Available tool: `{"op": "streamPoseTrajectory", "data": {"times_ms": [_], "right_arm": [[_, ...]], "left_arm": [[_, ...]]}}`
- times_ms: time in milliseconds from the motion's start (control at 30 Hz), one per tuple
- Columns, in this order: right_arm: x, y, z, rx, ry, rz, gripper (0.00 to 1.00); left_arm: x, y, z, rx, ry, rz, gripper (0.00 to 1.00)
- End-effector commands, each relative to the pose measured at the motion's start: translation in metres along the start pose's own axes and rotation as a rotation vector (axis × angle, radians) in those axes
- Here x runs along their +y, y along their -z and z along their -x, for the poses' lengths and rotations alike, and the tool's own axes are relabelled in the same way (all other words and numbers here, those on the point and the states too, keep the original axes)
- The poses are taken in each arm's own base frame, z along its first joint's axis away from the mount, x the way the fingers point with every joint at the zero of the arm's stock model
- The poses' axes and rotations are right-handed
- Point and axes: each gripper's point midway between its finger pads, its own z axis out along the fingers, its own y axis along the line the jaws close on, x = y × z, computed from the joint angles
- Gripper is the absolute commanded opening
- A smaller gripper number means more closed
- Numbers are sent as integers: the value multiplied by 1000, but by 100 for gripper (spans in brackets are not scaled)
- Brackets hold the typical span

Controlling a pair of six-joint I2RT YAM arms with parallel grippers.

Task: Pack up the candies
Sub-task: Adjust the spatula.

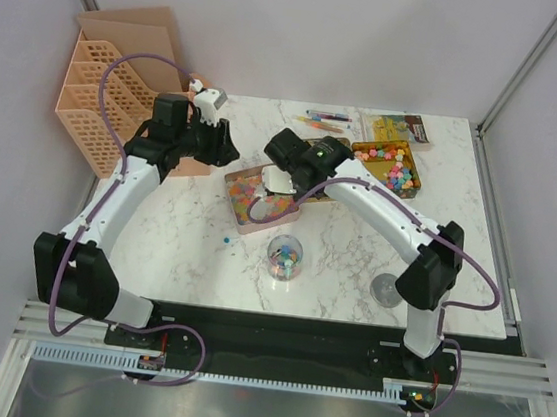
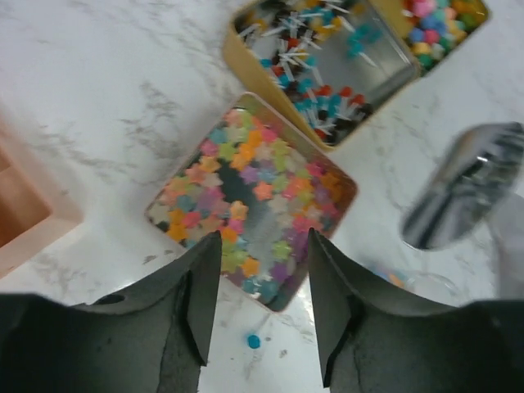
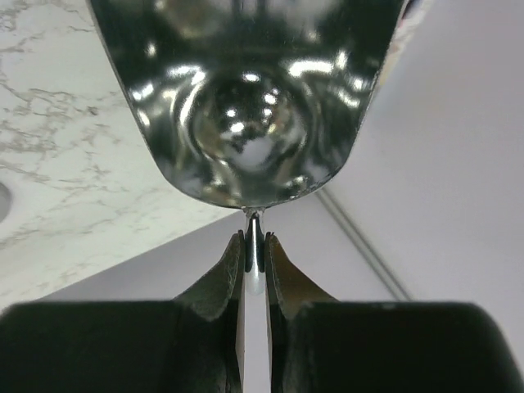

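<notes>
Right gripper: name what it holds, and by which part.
The right gripper holds a metal scoop, pinched by its thin handle just below the bowl.

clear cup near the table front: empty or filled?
Has candies in it: multicoloured pieces show inside the clear cup from above. Fill level: cannot tell.
</notes>
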Motion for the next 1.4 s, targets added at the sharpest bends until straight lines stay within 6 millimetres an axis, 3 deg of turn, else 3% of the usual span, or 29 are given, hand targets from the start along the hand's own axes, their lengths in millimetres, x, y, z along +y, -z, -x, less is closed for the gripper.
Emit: {"op": "streamPoseTrajectory", "data": {"times_ms": [0,133,267,500,767,833,900,933,967,1067,1133,1167,1200,1233,1267,1300,1333,1367], "right_arm": [[16,-17,14,-81,-99,137,0],[11,-24,22,-123,-146,158,0],[-5,-26,25,-172,-219,151,0],[-16,-26,32,-213,-281,133,0],[-23,-22,39,-260,-270,122,0],[-25,-22,39,-266,-264,118,0],[-26,-21,39,-266,-269,114,0],[-25,-21,38,-262,-268,115,0],[-26,-19,38,-270,-274,111,0],[-22,-10,37,-307,-285,119,1],[-8,-12,32,-325,-296,159,13],[-16,3,22,-384,-342,124,22],[-11,10,25,-462,-361,154,33],[1,8,21,-484,-373,186,37],[0,12,12,-535,-412,189,39],[-10,42,10,-672,-446,138,44],[4,37,6,-689,-460,165,46],[3,40,-4,-719,-482,150,47]], "left_arm": [[-61,12,7,27,32,-344,55],[-79,10,7,53,88,-470,38],[-88,1,-1,114,169,-566,52],[-80,-22,-3,150,209,-562,51],[-79,-30,-5,162,229,-576,49],[-81,-30,-3,163,240,-607,44],[-80,-33,-4,172,256,-627,26],[-83,-30,-3,176,260,-657,8],[-81,-32,-5,183,273,-667,2],[-83,-25,-7,190,305,-763,2],[-88,-15,-9,186,320,-881,2],[-87,-12,-9,187,329,-905,2],[-85,-13,-13,195,341,-927,2],[-88,-8,-16,202,347,-968,2],[-88,-7,-19,205,349,-991,2],[-89,-6,-21,212,357,-1012,2],[-90,-6,-27,228,377,-1047,2],[-90,-6,-29,232,383,-1059,2]]}}
